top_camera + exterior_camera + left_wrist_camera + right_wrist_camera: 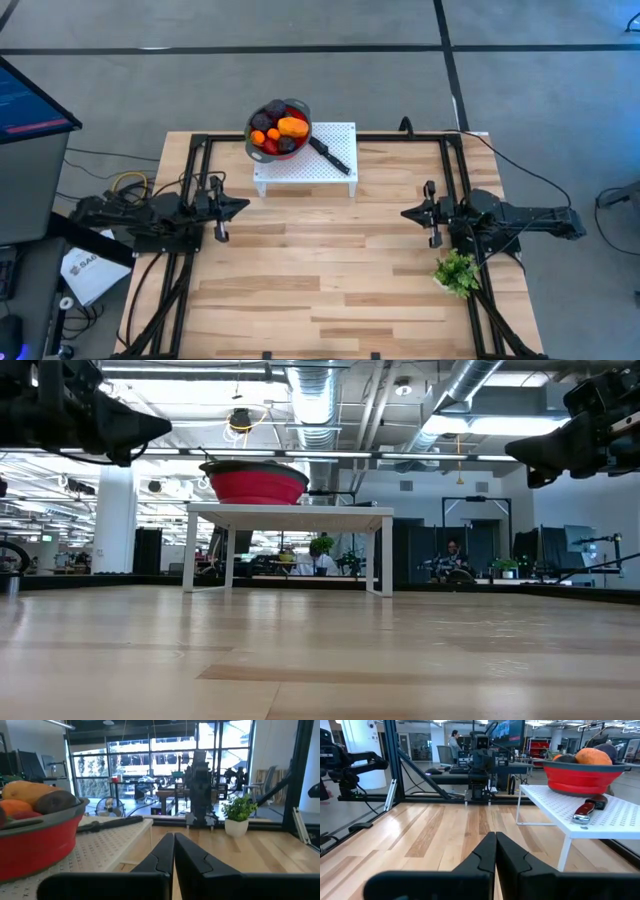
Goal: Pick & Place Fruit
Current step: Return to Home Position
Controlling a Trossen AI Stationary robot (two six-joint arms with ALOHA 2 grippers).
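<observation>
Here all the fruit (280, 131) lies heaped in the red strainer bowl (249, 138), which stands on the left end of a white perforated shelf (300, 172) at the far middle of the wooden table (330, 285). On top of the heap rests the larger oblong orange-yellow piece (293, 127). A dark purple round one (274, 109) lies at the far side of it, and a small orange ball (259, 137) lies at the bowl's left. No fruit shows on the tabletop itself. A black-handled knife (330, 155) lies flat on the shelf just right of the bowl, slanting toward the shelf's near right corner, and it is apart from both arms.

The left gripper (243, 205) hangs over the left part of the table, near the shelf's near left corner but clear of it, and points right toward the middle. Its wrist view shows its two dark fingers (160, 855) pressed together with nothing between them. The right gripper (406, 212) hangs over the right part of the table at about the same depth and points left, facing the other arm. Its fingers (482, 852) likewise meet along their length and hold nothing. Both grippers are well above the boards in the low view. A green sprig (457, 272) in a small white pot stands near the table's right edge, just beside the right arm on its near side.
</observation>
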